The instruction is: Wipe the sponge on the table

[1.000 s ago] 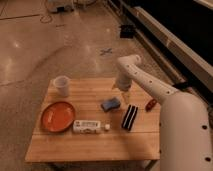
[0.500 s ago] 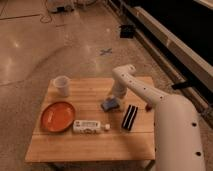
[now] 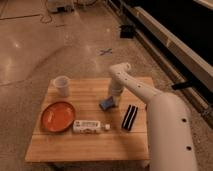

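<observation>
A small light-blue sponge [image 3: 107,103] lies on the slatted wooden table [image 3: 90,137], right of centre. My white arm reaches in from the lower right, and its gripper [image 3: 114,96] points down right above the sponge's far edge, touching or nearly touching it. The wrist partly hides the fingers.
An orange plate [image 3: 57,115] sits at the left, a white cup [image 3: 61,85] behind it. A white bottle [image 3: 90,126] lies in front of the sponge. A black ribbed object [image 3: 129,117] rests to the right. The concrete floor surrounds the table.
The arm has moved a little left and down over the last second, bringing the gripper from just above the sponge down to it. The sponge has stayed in about the same spot.
</observation>
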Action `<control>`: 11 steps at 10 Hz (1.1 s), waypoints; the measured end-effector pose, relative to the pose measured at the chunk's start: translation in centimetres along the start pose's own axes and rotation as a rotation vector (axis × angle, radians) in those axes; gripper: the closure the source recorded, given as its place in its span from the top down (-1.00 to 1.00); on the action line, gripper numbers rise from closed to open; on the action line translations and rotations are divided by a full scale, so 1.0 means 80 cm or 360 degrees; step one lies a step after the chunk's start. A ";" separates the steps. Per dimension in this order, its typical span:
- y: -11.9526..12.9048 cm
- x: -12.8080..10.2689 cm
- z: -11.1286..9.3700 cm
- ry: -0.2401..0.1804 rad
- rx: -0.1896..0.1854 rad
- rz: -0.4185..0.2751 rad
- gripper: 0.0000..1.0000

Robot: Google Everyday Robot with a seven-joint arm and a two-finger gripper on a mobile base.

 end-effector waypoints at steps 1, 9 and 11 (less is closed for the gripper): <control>0.002 0.000 0.000 0.0013 -0.0003 0.0002 -0.33; 0.008 -0.031 -0.014 0.0030 -0.0036 -0.0049 -0.33; 0.020 -0.011 -0.014 0.0040 -0.0027 -0.0021 -0.33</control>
